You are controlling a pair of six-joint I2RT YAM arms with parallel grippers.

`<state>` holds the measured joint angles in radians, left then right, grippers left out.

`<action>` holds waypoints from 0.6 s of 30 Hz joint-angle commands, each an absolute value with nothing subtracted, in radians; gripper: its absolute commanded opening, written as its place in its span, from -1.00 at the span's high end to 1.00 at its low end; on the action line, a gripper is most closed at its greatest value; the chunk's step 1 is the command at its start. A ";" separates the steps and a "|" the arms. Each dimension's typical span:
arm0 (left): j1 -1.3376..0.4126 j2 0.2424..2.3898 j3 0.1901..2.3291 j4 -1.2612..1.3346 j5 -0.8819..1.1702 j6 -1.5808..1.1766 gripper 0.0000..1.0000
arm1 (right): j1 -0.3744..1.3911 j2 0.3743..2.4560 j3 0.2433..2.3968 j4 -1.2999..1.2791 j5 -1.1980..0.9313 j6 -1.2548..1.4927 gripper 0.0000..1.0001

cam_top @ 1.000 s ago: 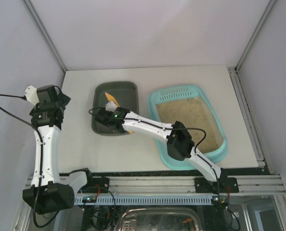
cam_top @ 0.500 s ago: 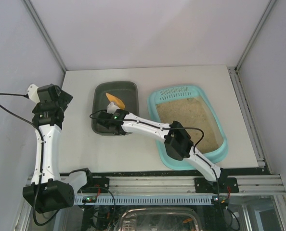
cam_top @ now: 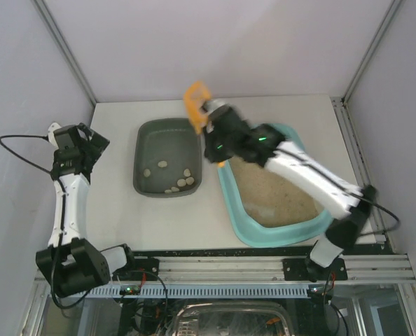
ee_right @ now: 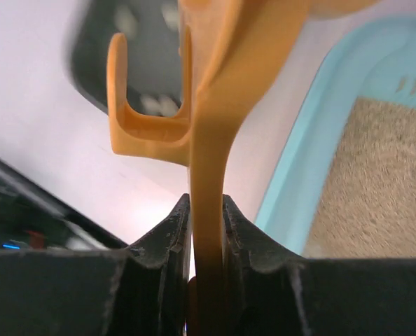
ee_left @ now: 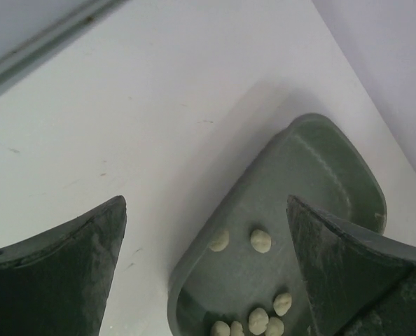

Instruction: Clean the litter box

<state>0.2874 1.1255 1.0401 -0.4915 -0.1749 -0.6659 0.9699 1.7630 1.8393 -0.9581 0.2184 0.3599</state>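
Observation:
The litter box (cam_top: 230,203), a light-teal tray of beige litter (cam_top: 274,189), lies right of centre. My right gripper (cam_top: 208,119) hovers above its far-left corner, shut on the handle of an orange scoop (cam_top: 195,103) that points up and back. In the right wrist view the scoop handle (ee_right: 209,140) is clamped between the jaws of that gripper (ee_right: 206,210), with the teal rim (ee_right: 313,175) below to the right. My left gripper (cam_top: 89,145) stands open and empty at the table's left. In its own view the left gripper (ee_left: 206,203) frames the tub's corner.
A dark grey-green tub (cam_top: 167,140) sits left of the litter box with several pale clumps (cam_top: 180,183) at its near end; the clumps (ee_left: 260,240) also show in the left wrist view. Walls and metal frame rails close the table in on three sides.
My right arm has swung up and right from over the tub, carrying the scoop off it. Clumps now lie uncovered in the tub. The left arm has shifted slightly.

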 commanded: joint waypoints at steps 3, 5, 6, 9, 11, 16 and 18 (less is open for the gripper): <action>0.285 1.273 1.045 -0.357 0.080 -0.590 -0.99 | 0.745 1.442 1.607 -0.760 -0.212 0.546 1.00; 0.229 1.318 1.045 -0.356 0.026 -0.565 -0.99 | 0.665 1.365 1.501 -0.754 -0.279 0.588 1.00; 0.199 1.340 1.058 -0.372 -0.008 -0.555 -0.99 | 0.627 1.328 1.437 -0.753 -0.293 0.607 1.00; 0.123 1.371 1.113 -0.405 -0.057 -0.584 -0.99 | 0.510 1.256 1.357 -0.783 -0.337 0.678 1.00; 0.093 1.389 1.155 -0.408 -0.036 -0.639 -0.99 | 0.451 1.237 1.356 -0.823 -0.377 0.713 1.00; 0.004 1.504 1.346 -0.501 0.024 -0.756 -0.99 | 0.363 1.218 1.355 -0.894 -0.391 0.699 1.00; -0.039 1.563 1.397 -0.528 0.047 -0.786 -1.00 | 0.328 1.224 1.337 -0.910 -0.380 0.656 1.00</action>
<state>0.0311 1.4967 1.2537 -0.4915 -0.0093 -0.6998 0.3759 1.2568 1.3251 -0.8864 -0.3389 0.6769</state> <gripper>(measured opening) 0.996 0.176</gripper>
